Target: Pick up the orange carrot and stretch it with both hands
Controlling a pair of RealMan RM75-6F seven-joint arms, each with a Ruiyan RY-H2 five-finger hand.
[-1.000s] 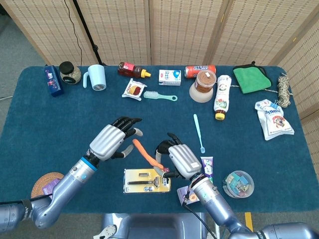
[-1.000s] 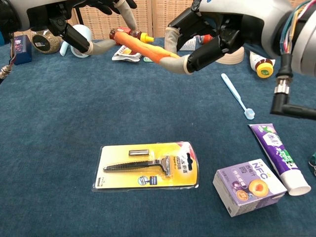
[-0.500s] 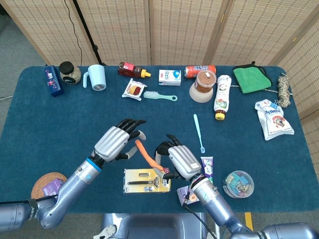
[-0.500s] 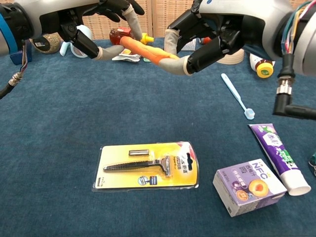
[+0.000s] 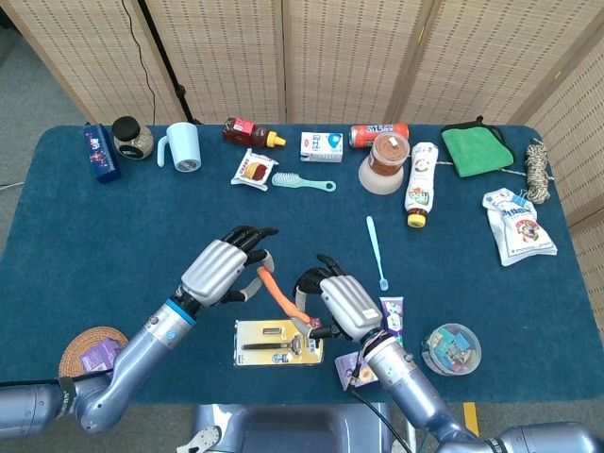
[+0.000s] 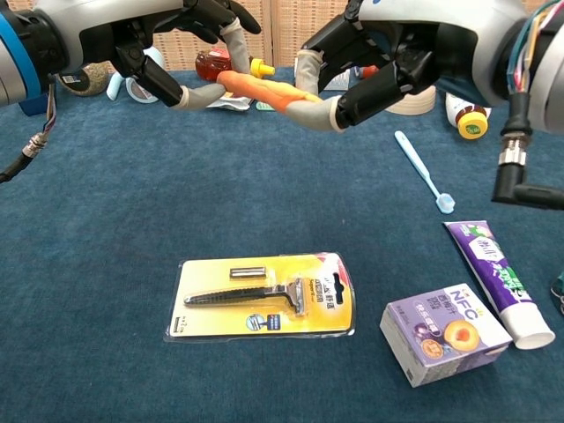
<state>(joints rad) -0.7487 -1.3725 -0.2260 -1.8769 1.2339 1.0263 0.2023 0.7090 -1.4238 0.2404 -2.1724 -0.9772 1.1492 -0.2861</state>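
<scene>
The orange carrot (image 5: pixel 279 293) (image 6: pixel 264 91) hangs in the air above the blue table, slanting down to the right. My right hand (image 5: pixel 342 304) (image 6: pixel 392 53) grips its lower right end between thumb and fingers. My left hand (image 5: pixel 221 270) (image 6: pixel 172 40) is at the carrot's upper left end. Its fingers arch over that tip and its thumb lies below it, still apart, so the tip sits in the gap between them. In neither view are the left fingers closed on the carrot.
A yellow razor pack (image 5: pixel 278 342) (image 6: pixel 264 295) lies on the table right under the carrot. A purple juice box (image 6: pixel 445 333), a toothpaste tube (image 6: pixel 498 282) and a light-blue toothbrush (image 5: pixel 376 250) lie to the right. A woven coaster (image 5: pixel 90 349) sits front left. Bottles, a mug and packets line the far edge.
My left hand has moved right and closer to the carrot, so its fingers and thumb now bracket the upper tip. The right hand and carrot have hardly moved.
</scene>
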